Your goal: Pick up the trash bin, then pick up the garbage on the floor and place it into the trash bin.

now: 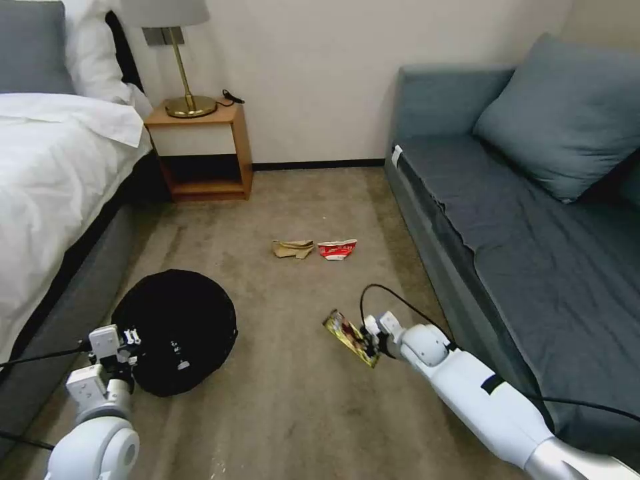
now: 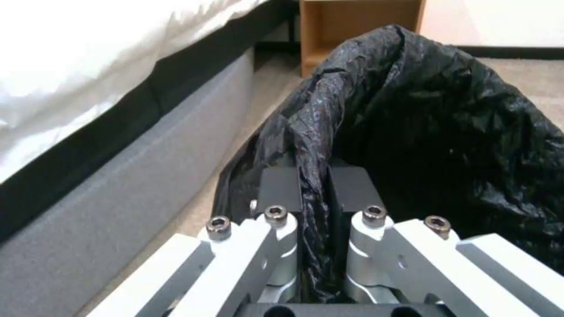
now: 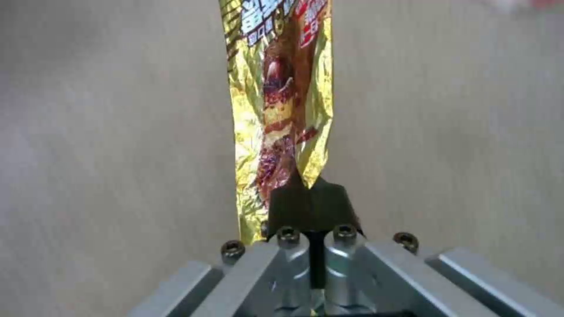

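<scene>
The left tool (image 2: 314, 193) is clenched on the rim of the trash bin (image 1: 175, 330), with a fold of the black bag liner pinched between its pads, as the left wrist view shows. In the head view the bin sits low at the robot's left, just beside the bed (image 1: 53, 200), its dark mouth facing up.

The right tool (image 3: 311, 207) is clenched on one end of the snack wrapper (image 1: 350, 337), which juts out from the pads; it is clear of the carpet (image 1: 287, 413). The wrapper is well apart from the bin, off to the robot's right near the sofa (image 1: 520, 220).

The step in hand appears to be carrying a piece of garbage to the bin. The next move calls for bringing the wrapper over the bin's open mouth and letting go there. The crumpled brown paper (image 1: 293, 249) and the crushed cup (image 1: 337, 249) lie side by side on the carpet farther ahead, not yet collected.
</scene>
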Controlling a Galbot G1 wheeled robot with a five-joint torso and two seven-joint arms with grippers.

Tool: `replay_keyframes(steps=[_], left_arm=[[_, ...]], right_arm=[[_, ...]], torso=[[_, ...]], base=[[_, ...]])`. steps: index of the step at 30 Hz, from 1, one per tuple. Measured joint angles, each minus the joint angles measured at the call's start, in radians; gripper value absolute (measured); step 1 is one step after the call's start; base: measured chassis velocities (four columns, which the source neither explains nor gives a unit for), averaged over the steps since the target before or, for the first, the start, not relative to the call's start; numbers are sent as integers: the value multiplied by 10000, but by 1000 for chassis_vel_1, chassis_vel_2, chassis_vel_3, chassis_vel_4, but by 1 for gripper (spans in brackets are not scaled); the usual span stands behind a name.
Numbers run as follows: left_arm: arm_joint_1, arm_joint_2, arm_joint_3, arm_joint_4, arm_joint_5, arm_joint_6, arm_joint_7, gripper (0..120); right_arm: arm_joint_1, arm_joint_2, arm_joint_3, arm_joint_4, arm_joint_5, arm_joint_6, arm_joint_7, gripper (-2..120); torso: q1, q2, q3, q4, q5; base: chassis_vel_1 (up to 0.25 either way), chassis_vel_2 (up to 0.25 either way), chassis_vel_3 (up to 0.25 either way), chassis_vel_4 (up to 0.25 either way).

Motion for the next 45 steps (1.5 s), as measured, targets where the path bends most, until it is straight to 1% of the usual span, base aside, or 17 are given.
replay_keyframes(steps=[2, 4, 6, 9, 11, 12, 14, 15, 16, 18, 25, 35, 37, 40, 41, 43, 45], left_arm=[[-46, -40, 25, 24, 1, -1, 3, 7], [-61, -55, 32, 31, 3, -1, 2, 7], [-105, -100, 52, 35, 13, -2, 5, 7], [-138, -116, 54, 44, 14, -2, 7, 7], [-153, -136, 55, 43, 6, -5, 16, 7], [-153, -136, 55, 43, 6, -5, 16, 7], [-140, -174, 55, -43, -74, -5, 27, 7], [-140, -174, 55, -43, -74, -5, 27, 7], [-140, -189, 57, -77, -88, -5, 29, 7], [-175, -214, 63, -99, -94, -4, 37, 7], [-195, -286, 73, -198, -104, -5, 56, 7], [-88, -312, 79, -248, -158, -399, 273, 7], [-108, -319, 86, -248, -153, -399, 278, 7], [-158, -326, 94, -233, -141, -400, 280, 7], [-158, -326, 94, -233, -141, -400, 280, 7], [-173, -327, 96, -207, -137, -400, 285, 7], [-192, -324, 97, -159, -131, -399, 291, 7]], right_arm=[[133, 224, -169, 372, 563, 635, 244, 0], [180, 308, -235, 539, 796, 760, 359, 0], [354, 657, -631, 1336, 1729, 972, 970, 0], [437, 808, -940, 1767, 2283, 1153, 1321, 0], [536, 1009, -1512, 2130, 3149, 1840, 2081, 0], [536, 1009, -1512, 2130, 3149, 1840, 2081, 0], [601, 1487, -2311, 2493, 4098, 2598, 3366, 0], [601, 1487, -2311, 2493, 4098, 2598, 3366, 0], [615, 1797, -2631, 2613, 4360, 2793, 3863, 0], [614, 2223, -3031, 2722, 4581, 2990, 4299, 0], [668, 2974, -3741, 2673, 4673, 2913, 4694, 0], [666, 3171, -4184, 2203, 4102, 2559, 4825, 1], [649, 3202, -4164, 2141, 4046, 2521, 4836, 4], [613, 3202, -4129, 2007, 3857, 2512, 4876, 17], [613, 3202, -4129, 2007, 3857, 2512, 4876, 17], [593, 3168, -4102, 1945, 3719, 2553, 4900, 24], [581, 3117, -4055, 1930, 3619, 2619, 4928, 35]], torso=[[0, 0, 0, 1, 3], [0, 0, 0, 1, 3], [0, 0, 0, 2, 2], [0, 0, 0, 2, 0], [0, 0, 0, 0, 0], [0, 0, 0, 0, 0], [0, 0, 0, 1, 0], [0, 0, 0, 1, 0], [0, 0, 0, 2, 0], [0, 0, 0, 4, 0], [0, 0, 0, 3, 0], [0, 0, 0, 0, 1], [0, 0, 0, 1, 2], [0, 0, 0, 0, 2], [0, 0, 0, 0, 2], [0, 0, 0, 0, 2], [0, 0, 0, 0, 2]], base=[[0, 0, 0, 0], [0, 0, 0, 0], [0, 0, 0, 0], [0, 0, 0, 0], [0, 0, 0, 0], [0, 0, 0, 0], [0, 0, 0, 0], [0, 0, 0, 0], [0, 0, 0, 0], [0, 0, 0, 0], [0, 0, 0, 0], [0, 0, 0, 0], [0, 0, 0, 0], [0, 0, 0, 0], [0, 0, 0, 0], [0, 0, 0, 0], [0, 0, 0, 0]])
